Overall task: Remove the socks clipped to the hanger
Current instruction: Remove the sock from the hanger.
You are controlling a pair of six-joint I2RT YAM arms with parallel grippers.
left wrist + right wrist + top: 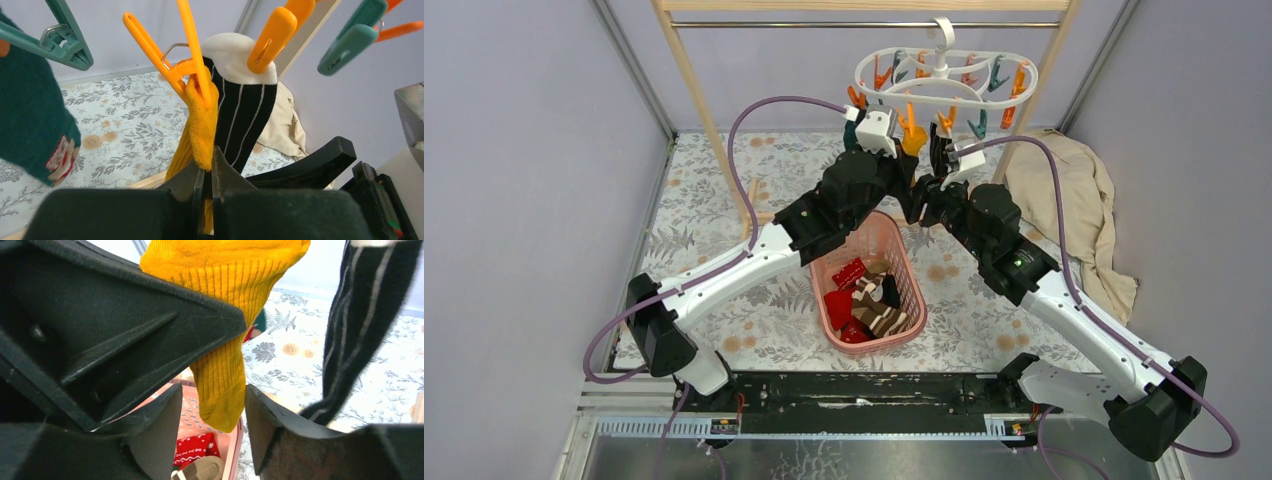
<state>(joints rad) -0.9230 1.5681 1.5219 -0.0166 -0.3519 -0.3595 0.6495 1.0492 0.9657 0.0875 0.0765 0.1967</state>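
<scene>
The white hanger hangs from the rack's rail with orange and teal clips. My left gripper is shut on the mustard sock, which an orange clip still holds. A black striped sock with a white cuff hangs right behind it from another orange clip. A dark teal sock hangs at the left. My right gripper is open, its fingers on either side of the mustard sock's toe, with the black sock to its right. Both grippers meet under the hanger's near edge.
A pink basket below holds red and brown-and-white striped socks. The tall wooden rack stands at the back. A beige cloth lies at the right. Grey walls close in both sides.
</scene>
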